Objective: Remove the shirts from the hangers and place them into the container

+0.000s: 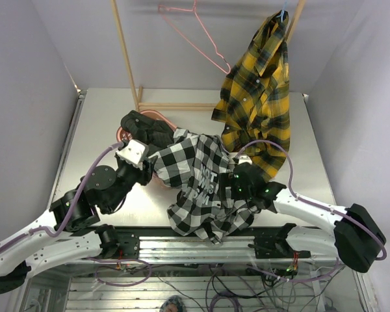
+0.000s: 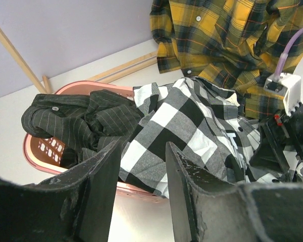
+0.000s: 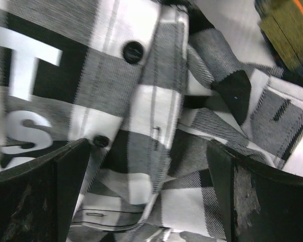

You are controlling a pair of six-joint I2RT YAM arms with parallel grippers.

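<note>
Black-and-white shirt (image 1: 195, 179) lies partly over the basket (image 2: 33, 151), most of it sprawled on the table (image 1: 91, 130). Left gripper (image 2: 144, 156) and right gripper (image 3: 147, 146) both stand apart, empty. Pushing loosely could shove cloth off the near edge or tip the basket.

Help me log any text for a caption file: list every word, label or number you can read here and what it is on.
"T": white block letter printed on the check shirt, its word cut off at the picture's edge.
"S": same print, the line below.
The rest of that print, seen from above: too small and creased to read.
No other text can be read.
</note>
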